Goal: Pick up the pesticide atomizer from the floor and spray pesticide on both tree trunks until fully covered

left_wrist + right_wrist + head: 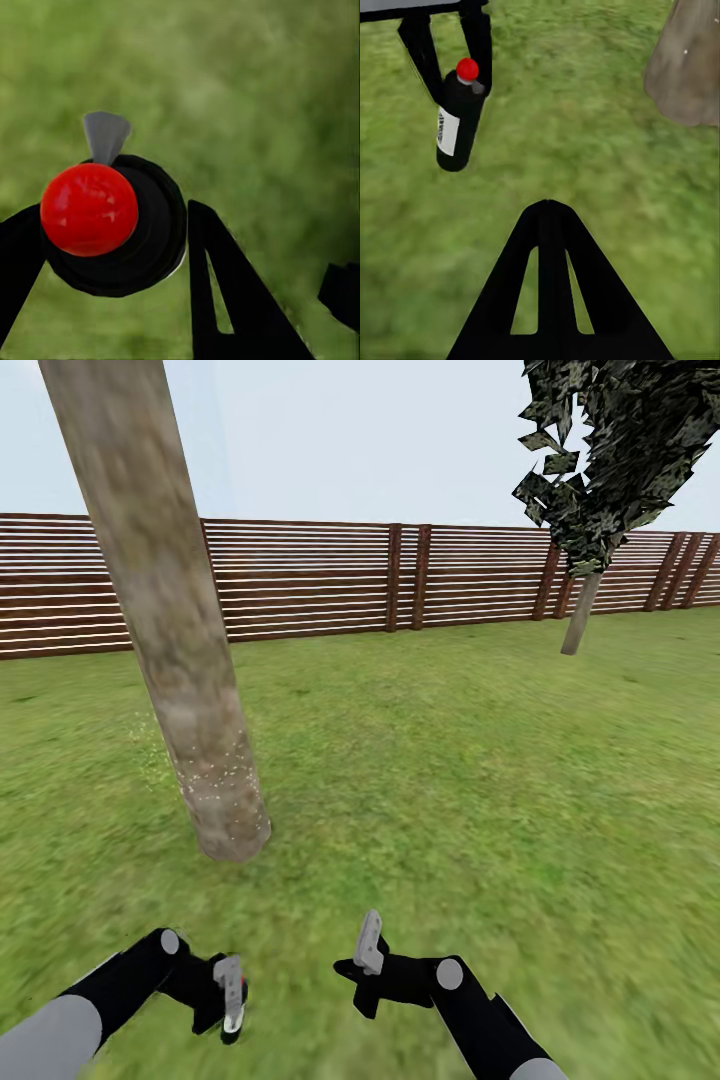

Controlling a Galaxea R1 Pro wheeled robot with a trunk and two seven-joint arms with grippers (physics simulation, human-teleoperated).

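A: Left to right, fast. Left first?

B: Thick grey-tan mottled tree trunk [170, 630] leaning over the green grass floor [450, 760], pale specks dotted around its base. Just below it, the left gripper [232, 990] is pinching the black cylindrical pesticide atomizer with red round cap [460, 120]. The right wrist view shows both black fingers clamped on the bottle's upper body, just under the cap.

A: Looks of it?

B: Dark smooth bottle, white label on the side, small grey nozzle [105, 135] sticking out beside the red cap [88, 210]. It hangs nearly upright, tilted a little, clear of the grass.

A: Handling?

B: My guess: light, rigid plastic, smooth so maybe slippery. The grip high on the body seems right, since it leaves the nozzle free and the cap reachable. It could swing or twist if moved quickly.

A: Middle and right?

B: Right gripper [368, 950] holds nothing; in its wrist view the fingers look pressed together into one black wedge. Far right, a second tree with dark ragged foliage [600, 450] stands well apart, near the brown horizontal-slat wooden fence [320, 575].

A: Stage?

B: Atomizer already picked up; the near trunk is speckled only low down, so probably partly sprayed. The far tree looks untouched, though it is too distant to tell.
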